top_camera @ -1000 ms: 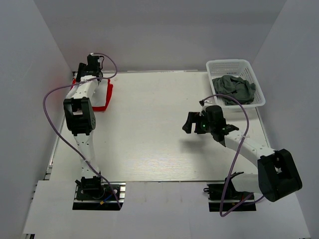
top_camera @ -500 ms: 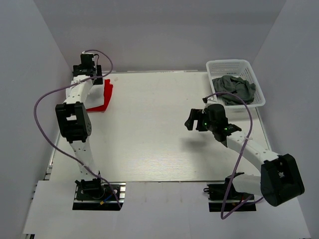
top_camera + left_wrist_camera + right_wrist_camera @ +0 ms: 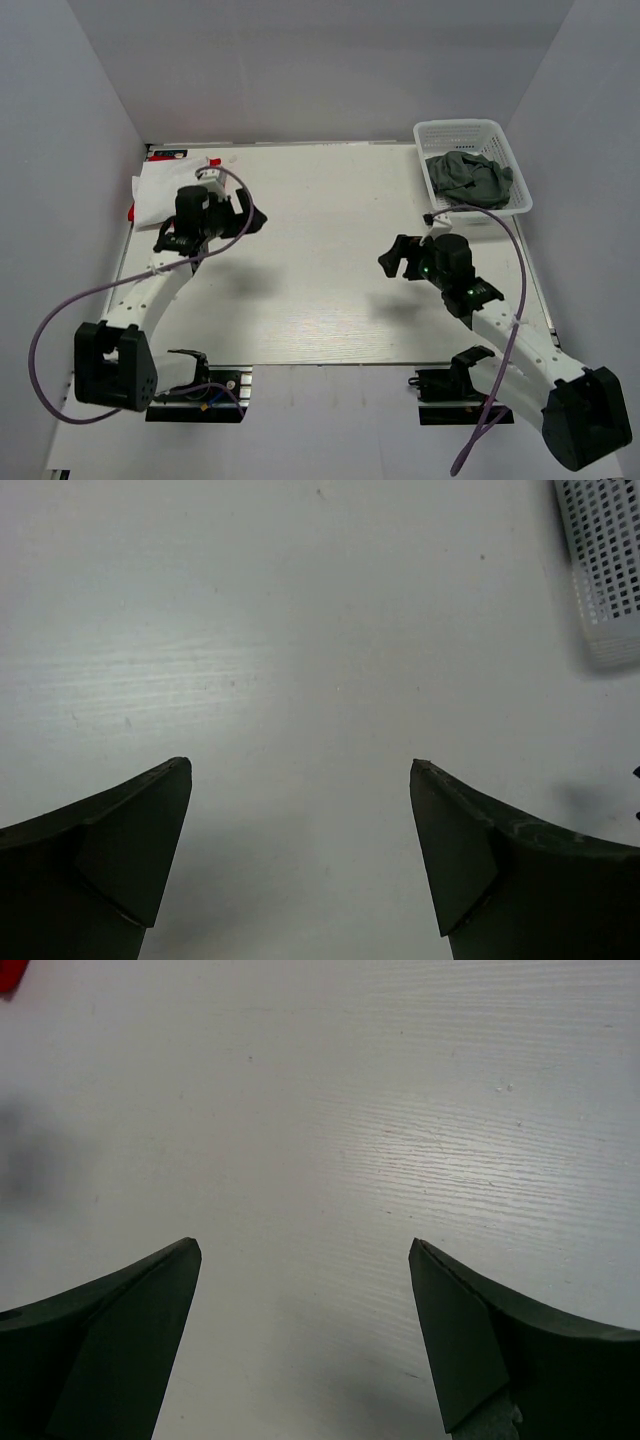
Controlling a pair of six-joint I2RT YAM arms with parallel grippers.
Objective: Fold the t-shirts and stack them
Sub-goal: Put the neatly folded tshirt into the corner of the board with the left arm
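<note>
Showing three t-shirts, white (image 3: 165,190) atop red (image 3: 133,212), grey (image 3: 470,178) in one basket (image 3: 455,130), both pairs of jaws wide

— What stood at the far right?
— A white plastic lattice basket (image 3: 455,136), rectangular, sat on the far right corner of the pale wood-grain tabletop (image 3: 320,260), its long side along the right edge.
— Did the left wrist view catch it?
— Only one perforated corner, blurred, at the upper right; the rest was bare board.
— And around the table?
— Plain pale grey walls (image 3: 320,70) rose behind it and on both sides.
</note>
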